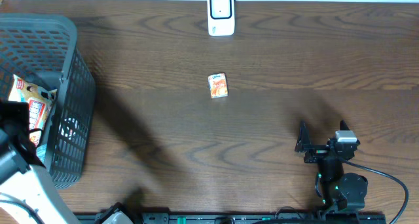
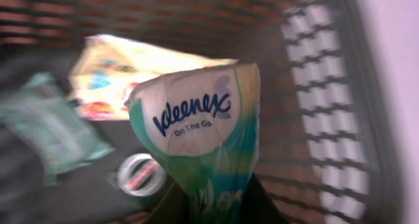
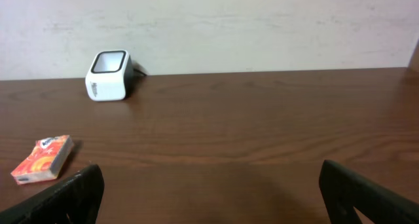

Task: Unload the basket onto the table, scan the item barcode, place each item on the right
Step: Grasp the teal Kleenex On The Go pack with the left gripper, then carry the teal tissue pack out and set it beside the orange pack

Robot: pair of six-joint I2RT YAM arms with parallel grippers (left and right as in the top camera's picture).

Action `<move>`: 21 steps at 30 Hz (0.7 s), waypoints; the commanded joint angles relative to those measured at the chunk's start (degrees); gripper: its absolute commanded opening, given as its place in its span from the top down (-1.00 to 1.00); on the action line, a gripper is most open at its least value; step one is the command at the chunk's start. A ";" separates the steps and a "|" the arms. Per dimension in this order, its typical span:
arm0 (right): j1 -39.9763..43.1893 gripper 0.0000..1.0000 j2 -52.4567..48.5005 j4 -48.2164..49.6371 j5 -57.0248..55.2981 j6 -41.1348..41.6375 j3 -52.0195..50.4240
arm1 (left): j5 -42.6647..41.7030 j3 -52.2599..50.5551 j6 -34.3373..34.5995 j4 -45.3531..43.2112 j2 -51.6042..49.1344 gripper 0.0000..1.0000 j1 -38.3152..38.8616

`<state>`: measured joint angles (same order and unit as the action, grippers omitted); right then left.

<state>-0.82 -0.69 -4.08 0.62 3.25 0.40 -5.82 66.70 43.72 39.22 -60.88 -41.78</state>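
Above the grey mesh basket [image 2: 314,119], my left gripper [image 2: 213,207] is shut on the lower end of a green, teal and white Kleenex tissue pack [image 2: 196,126], which stands upright between its dark fingers. The view is blurred. From overhead, the left arm [image 1: 13,129] reaches over the basket [image 1: 72,106] at the table's left edge, and the held pack is hidden there. The white barcode scanner [image 1: 220,14] stands at the far middle of the table, also in the right wrist view [image 3: 109,74]. My right gripper [image 1: 322,135] rests open and empty near the front right [image 3: 209,185].
An orange pack [image 1: 217,85] lies on the table in front of the scanner [image 3: 43,159]. The basket also holds a yellow-white packet [image 2: 118,73], a green packet [image 2: 46,126] and a tape roll [image 2: 141,173].
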 commanded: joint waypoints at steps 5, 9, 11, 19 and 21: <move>0.37 -0.98 0.31 -0.24 -0.09 0.09 -0.11 | -23.76 0.68 -0.17 -13.79 3.69 0.85 3.80; 0.37 -0.99 0.31 -0.24 -0.09 0.09 -0.11 | -25.46 0.68 -0.17 -20.76 4.87 0.85 7.89; 0.37 -0.98 0.31 -0.24 -0.09 0.09 -0.11 | -25.49 0.68 -0.63 -21.14 5.07 0.85 10.78; 0.37 -0.99 0.31 -0.24 -0.09 0.09 -0.11 | -24.98 0.66 -18.51 -18.10 1.95 0.85 29.33; 0.37 -0.99 0.31 -0.24 -0.09 0.09 -0.11 | -23.39 0.66 -20.63 -18.05 0.13 0.85 33.81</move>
<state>-0.82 -0.69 -4.08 0.62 3.25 0.40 -29.87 66.70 31.40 20.97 -58.52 -13.08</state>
